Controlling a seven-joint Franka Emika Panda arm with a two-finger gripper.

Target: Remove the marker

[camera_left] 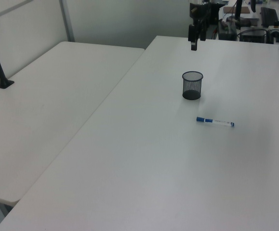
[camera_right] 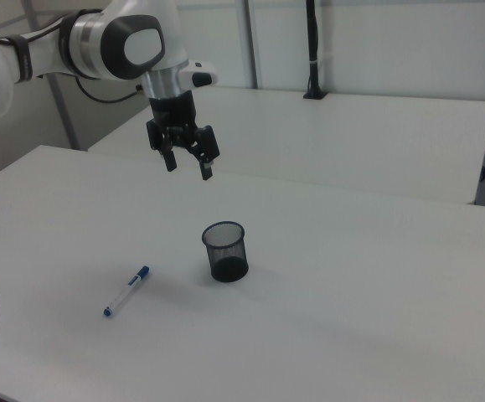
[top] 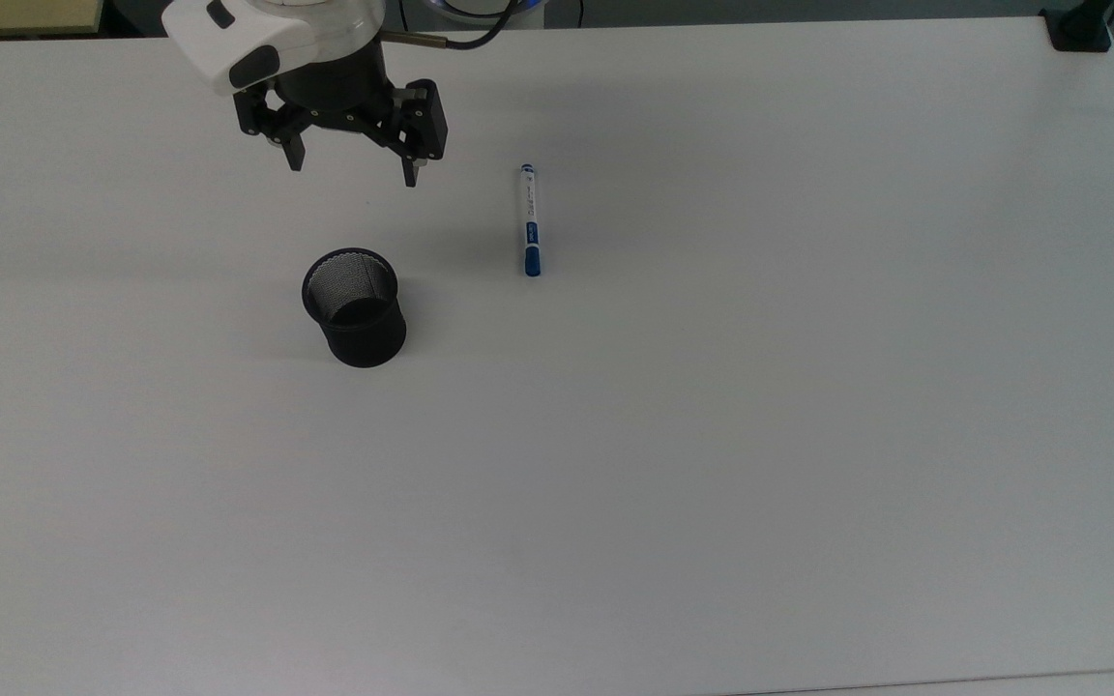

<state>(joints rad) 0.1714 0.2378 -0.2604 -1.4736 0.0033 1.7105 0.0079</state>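
Your hand (top: 352,172) hangs spread, empty, above counter (top: 712,435). Marker (top: 529,220) lies flat on counter, just beside mesh cup (top: 355,306), at top view's right, apart.

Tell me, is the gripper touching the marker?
Apart. In the right view the gripper hangs open in the air, well above the marker lying on the table.

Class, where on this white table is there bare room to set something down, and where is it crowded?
Bare: the white table from the slim blue-capped white marker to the top view's right edge, and everything below the black mesh cup. Crowded: the strip between cup and marker, under the open black gripper.
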